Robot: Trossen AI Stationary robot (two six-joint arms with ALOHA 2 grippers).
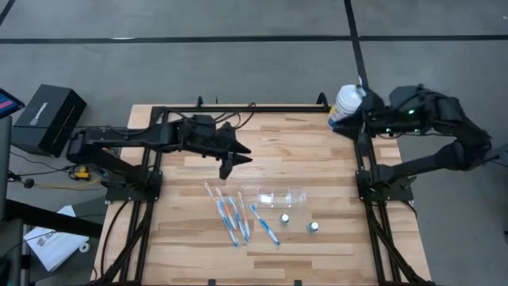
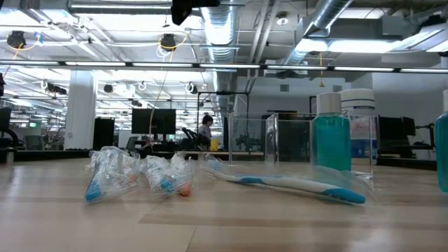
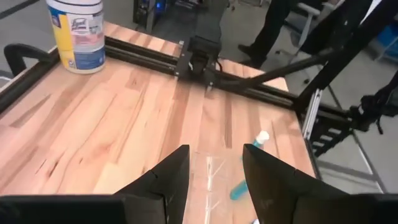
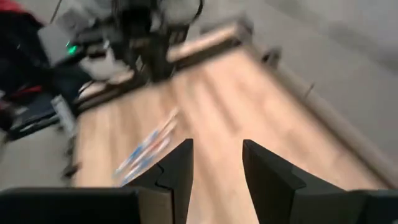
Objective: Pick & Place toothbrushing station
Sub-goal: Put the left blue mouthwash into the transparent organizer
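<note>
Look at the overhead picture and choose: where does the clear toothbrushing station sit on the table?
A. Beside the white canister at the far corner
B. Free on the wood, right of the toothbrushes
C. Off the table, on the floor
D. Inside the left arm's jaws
B: the toothbrushing station lies on bare wood just right of the toothbrushes, with neither arm touching it.

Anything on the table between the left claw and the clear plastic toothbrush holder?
No. In the high view, only bare wood separates the left claw, hovering open, from the clear plastic toothbrush holder; the blue-and-white toothbrushes lie off to the side.
</note>
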